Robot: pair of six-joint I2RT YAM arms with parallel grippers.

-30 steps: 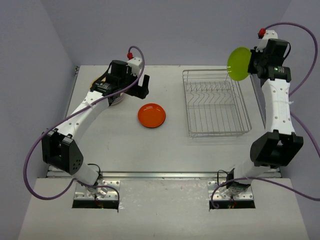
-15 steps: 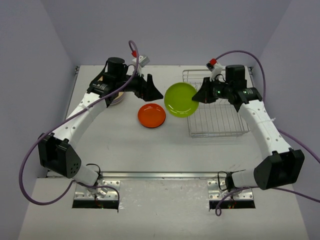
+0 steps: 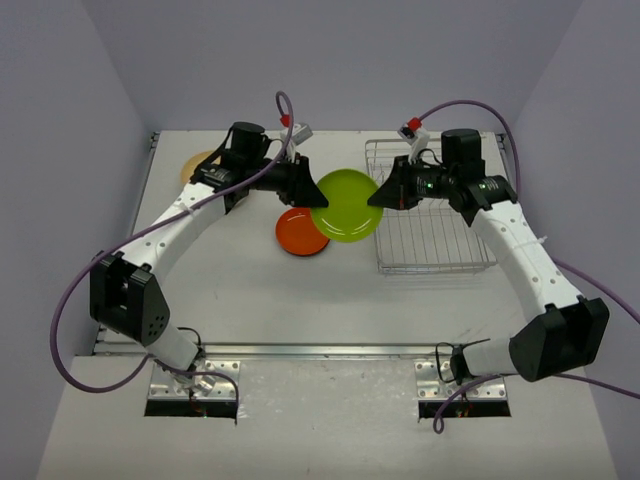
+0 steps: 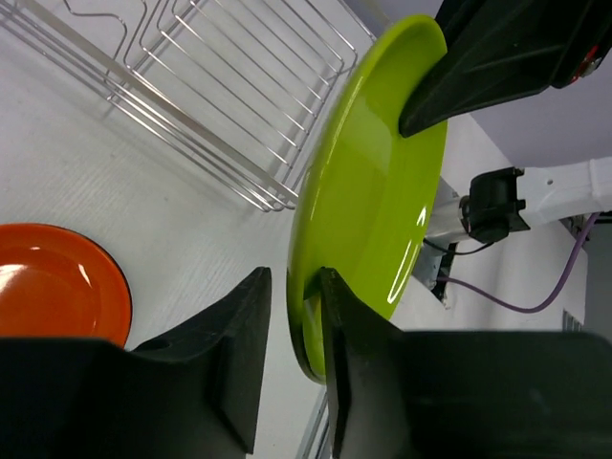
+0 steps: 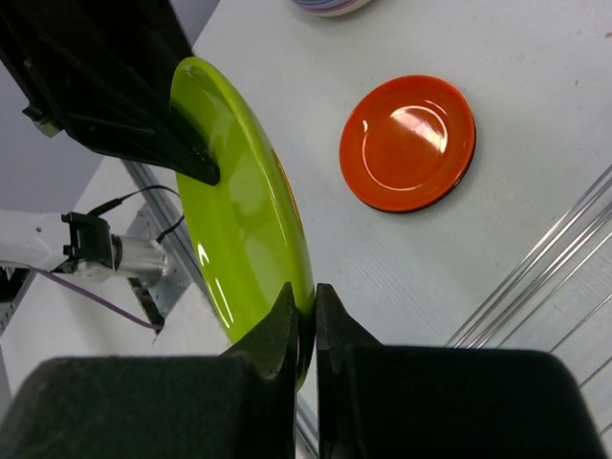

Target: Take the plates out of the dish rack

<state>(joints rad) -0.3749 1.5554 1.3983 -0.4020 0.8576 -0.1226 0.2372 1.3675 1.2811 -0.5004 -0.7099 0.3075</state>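
Lime plate (image 3: 345, 207) hangs tilted over the bench (image 3: 250, 290), hollow up; right hand (image 3: 373, 198) pinches one rim, left hand (image 3: 317, 192) straddles the opposite rim, grip unclear.

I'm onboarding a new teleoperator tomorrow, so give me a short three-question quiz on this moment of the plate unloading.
1. True or false: the lime green plate lies flat on the table.
2. What colour is the plate lying alone on the table, left of the dish rack in the top view? A) blue B) orange C) black
3. Fill in: the lime green plate's rim sits between the fingers of ____ (left, right or both).

Key
1. False: it is held in the air.
2. B, the orange plate.
3. Both: the right end effector is clamped on the rim, and the left end effector straddles the opposite rim, with a gap at one finger.
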